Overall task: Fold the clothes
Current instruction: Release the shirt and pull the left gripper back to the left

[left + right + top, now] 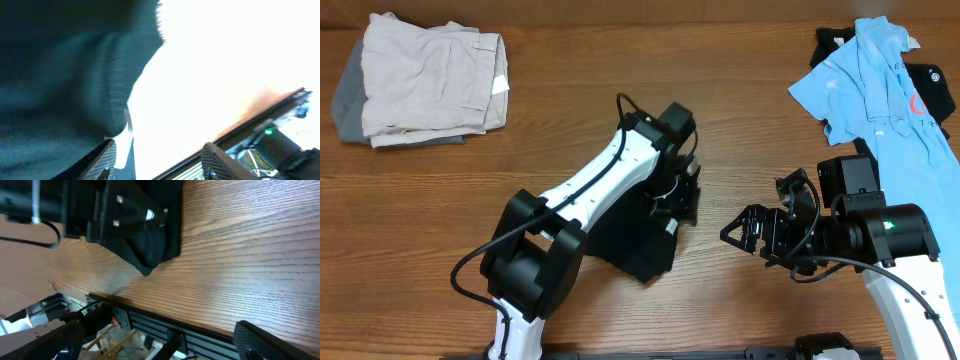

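Now the left end effector (672,196) is part open above the limp, light black shirt (638,240) near the table's (620,80) middle, best held at a hem, while the right end effector (752,232) gapes empty.

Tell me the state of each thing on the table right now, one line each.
Black shirt: bunched into a compact bundle, lying on the table under the left tool.
Left tool: part open, empty, above the black shirt.
Right tool: open, empty, apart from the shirt.
Light blue polo: spread out unfolded, lying over a dark garment.
Beige garment: folded, on top of a grey one.
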You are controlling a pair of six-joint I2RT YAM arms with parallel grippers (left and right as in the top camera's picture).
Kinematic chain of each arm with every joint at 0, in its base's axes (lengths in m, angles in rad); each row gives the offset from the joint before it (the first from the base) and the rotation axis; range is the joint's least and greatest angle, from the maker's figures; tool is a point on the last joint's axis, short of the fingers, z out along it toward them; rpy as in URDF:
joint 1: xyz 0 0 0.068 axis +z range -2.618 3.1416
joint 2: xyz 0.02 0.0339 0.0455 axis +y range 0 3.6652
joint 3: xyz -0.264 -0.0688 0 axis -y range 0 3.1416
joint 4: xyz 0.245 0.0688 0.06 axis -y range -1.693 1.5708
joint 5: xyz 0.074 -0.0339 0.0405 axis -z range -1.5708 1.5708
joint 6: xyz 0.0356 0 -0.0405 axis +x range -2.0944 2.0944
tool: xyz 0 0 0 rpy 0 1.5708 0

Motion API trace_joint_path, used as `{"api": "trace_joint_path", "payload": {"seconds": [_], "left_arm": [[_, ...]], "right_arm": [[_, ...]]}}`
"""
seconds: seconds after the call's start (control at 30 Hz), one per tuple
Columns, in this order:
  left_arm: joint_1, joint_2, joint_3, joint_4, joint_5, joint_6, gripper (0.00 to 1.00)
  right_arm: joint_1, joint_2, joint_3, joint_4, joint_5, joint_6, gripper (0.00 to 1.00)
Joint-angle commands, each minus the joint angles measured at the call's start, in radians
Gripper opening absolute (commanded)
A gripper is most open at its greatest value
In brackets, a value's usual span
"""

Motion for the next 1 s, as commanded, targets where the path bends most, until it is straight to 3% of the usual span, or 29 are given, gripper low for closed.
{"api": "trace_joint_path", "payload": {"seconds": [0.0,0.17,0.3,0.43,0.53,0.6,0.77,0.97], "left_arm": [[-0.017,0.009,0.032,0.014,0.049,0.042,0.58],[0.038,0.008,0.085,-0.030,0.039,0.059,0.57],[0.095,-0.023,0.192,-0.126,0.056,0.208,0.57],[0.147,-0.074,0.241,-0.204,-0.110,0.251,0.70],[0.211,-0.088,0.241,-0.253,-0.280,0.253,0.87],[0.263,-0.084,0.235,-0.276,-0.315,0.291,0.88],[0.416,-0.081,0.178,-0.256,-0.249,0.445,0.91],[0.581,-0.081,0.043,-0.203,0.054,0.681,0.98]], "right_arm": [[0.005,-0.002,0.000,0.004,-0.005,0.000,1.00],[0.005,-0.002,0.000,-0.012,-0.002,0.000,1.00],[0.005,-0.002,0.000,0.006,-0.001,0.000,1.00],[0.005,-0.002,0.000,0.022,-0.002,0.000,1.00],[0.005,-0.002,0.000,0.017,-0.002,0.000,1.00],[0.005,-0.002,0.000,0.008,-0.001,0.000,1.00],[0.005,-0.002,0.000,-0.006,-0.001,-0.006,1.00],[0.005,-0.002,0.000,-0.018,-0.001,-0.024,1.00]]}}
